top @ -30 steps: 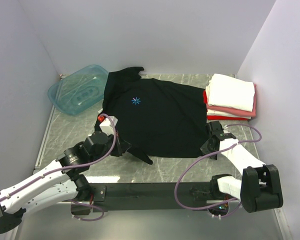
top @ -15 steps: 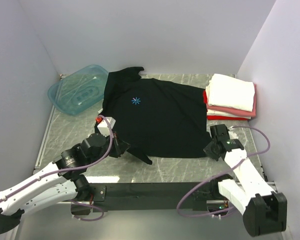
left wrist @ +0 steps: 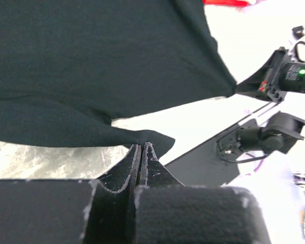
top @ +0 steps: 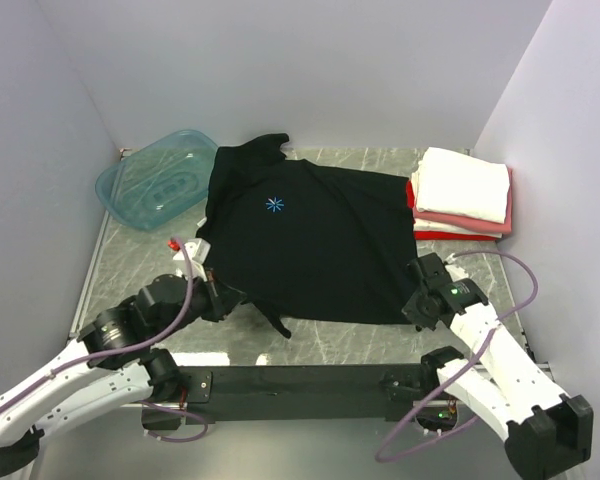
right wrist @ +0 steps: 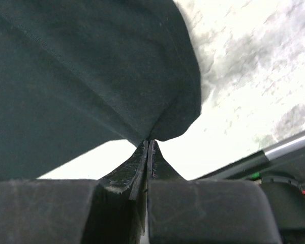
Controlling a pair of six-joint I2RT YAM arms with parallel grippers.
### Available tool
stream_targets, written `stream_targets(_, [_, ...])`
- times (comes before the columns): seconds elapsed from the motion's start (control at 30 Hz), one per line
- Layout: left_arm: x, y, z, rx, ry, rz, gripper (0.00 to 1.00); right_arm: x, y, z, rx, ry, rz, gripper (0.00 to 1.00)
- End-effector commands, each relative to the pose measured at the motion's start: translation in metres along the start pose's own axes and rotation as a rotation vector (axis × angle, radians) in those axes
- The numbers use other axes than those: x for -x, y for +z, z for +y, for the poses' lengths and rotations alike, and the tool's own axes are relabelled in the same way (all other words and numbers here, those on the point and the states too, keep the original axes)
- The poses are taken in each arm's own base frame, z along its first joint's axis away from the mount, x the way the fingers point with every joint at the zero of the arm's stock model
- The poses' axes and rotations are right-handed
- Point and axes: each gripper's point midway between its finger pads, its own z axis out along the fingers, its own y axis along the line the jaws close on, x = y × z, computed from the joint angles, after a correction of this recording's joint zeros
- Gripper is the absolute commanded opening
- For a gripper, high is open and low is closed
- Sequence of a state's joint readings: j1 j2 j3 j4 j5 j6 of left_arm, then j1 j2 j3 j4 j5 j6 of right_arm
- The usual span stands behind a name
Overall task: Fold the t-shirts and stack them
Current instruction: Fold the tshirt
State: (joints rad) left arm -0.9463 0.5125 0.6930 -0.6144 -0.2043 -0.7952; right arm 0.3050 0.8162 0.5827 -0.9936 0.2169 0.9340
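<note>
left claw [left wrist: 141, 148] and right claw [right wrist: 148, 144] each pinch the black t-shirt [top: 320, 240] hem.

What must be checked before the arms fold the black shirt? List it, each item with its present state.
1. Left claw shut on the black t-shirt at one near corner: ok.
2. Right claw shut on the other near corner: ok.
3. Near hem straight between the claws: not ok, a flap droops beside the left claw.
4. Shirt clear of the teal tub: cannot tell, its far edge lies at the rim.
5. Folded stack tidy, top flat: ok.
</note>
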Motion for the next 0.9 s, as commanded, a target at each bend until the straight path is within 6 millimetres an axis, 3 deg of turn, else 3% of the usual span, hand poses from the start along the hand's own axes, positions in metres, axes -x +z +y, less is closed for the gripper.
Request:
stream_targets(0.0, [0.011, -0.016, -0.012, -0.044, -0.04, -0.018, 0.01, 0.0, -0.016, -0.005, -0.052, -0.03, -0.026, 0.0])
stream_targets(0.2, [0.007, -0.023, -0.009, -0.036, -0.072, -0.004, 0.01, -0.003, -0.02, -0.002, -0.053, -0.062, -0.029, 0.0])
stream_targets(0.4, [0.019, -0.042, -0.007, -0.028, -0.109, -0.04, 0.01, -0.01, -0.025, -0.001, -0.051, -0.112, -0.035, 0.0])
stream_targets(0.53, [0.018, -0.043, -0.009, -0.032, -0.125, -0.036, 0.01, -0.012, -0.027, -0.001, -0.043, -0.126, -0.046, 0.0])
stream_targets(0.67, [0.019, -0.029, -0.015, -0.049, -0.096, -0.036, 0.01, -0.005, -0.022, 0.007, -0.035, -0.158, -0.079, 0.0])
stream_targets(0.77, [0.025, -0.011, -0.02, -0.028, -0.058, -0.046, 0.01, 0.006, -0.018, 0.019, -0.052, -0.189, -0.113, 0.0])
stream_targets(0.87, [0.034, 0.014, -0.012, 0.079, -0.015, -0.068, 0.01, 0.016, -0.013, 0.039, -0.042, -0.224, -0.137, 0.0])
